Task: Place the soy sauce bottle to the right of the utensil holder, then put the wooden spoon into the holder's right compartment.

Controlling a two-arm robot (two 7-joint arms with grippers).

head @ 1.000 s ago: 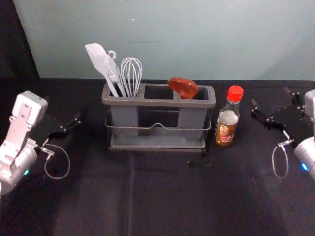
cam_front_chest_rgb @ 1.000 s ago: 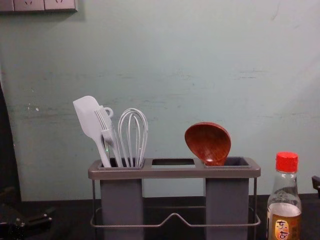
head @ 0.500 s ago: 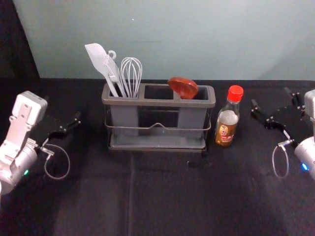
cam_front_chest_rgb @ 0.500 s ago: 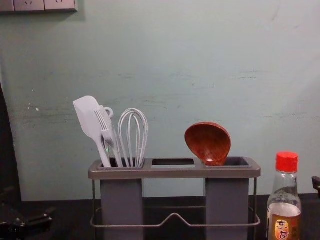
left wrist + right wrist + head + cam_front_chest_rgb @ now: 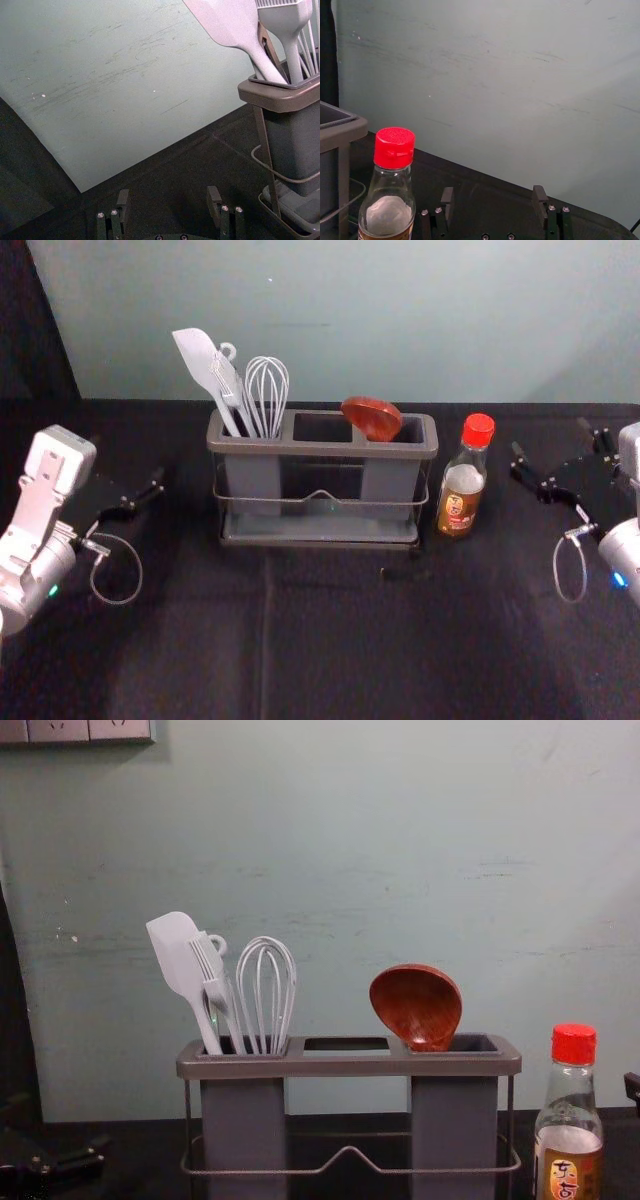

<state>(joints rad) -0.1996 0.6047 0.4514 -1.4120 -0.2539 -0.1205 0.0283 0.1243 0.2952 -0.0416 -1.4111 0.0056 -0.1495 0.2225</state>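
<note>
- Now, at the back, a big pale wall [image 5: 420,320] stands up tall.
- The black table [image 5: 330,640] lies flat in front of it.
- The grey utensil holder [image 5: 320,448] sits on the table, near the wall, with its long side facing the robot.
- The left gripper [image 5: 127,459] is over on the left, apart from the holder. Its jaws are spread wide.
- The right gripper [image 5: 549,437] is over on the right, past the bottle and not touching it. Its jaws are spread wide too.
- The soy sauce bottle [image 5: 461,495] stands up straight just to the right of the holder. It has brown sauce inside.
- The white spatula [image 5: 195,350] leans out to the left from the holder's left compartment.
- The white whisk [image 5: 267,360] pokes up from that same left compartment.
- The wooden spoon [image 5: 370,418] is in the right compartment. Its round red-brown end is up, and it tips toward the middle.
- The white brush [image 5: 230,385] stands between the spatula and the whisk.
- The red cap [image 5: 479,430] is on top of the bottle.
</note>
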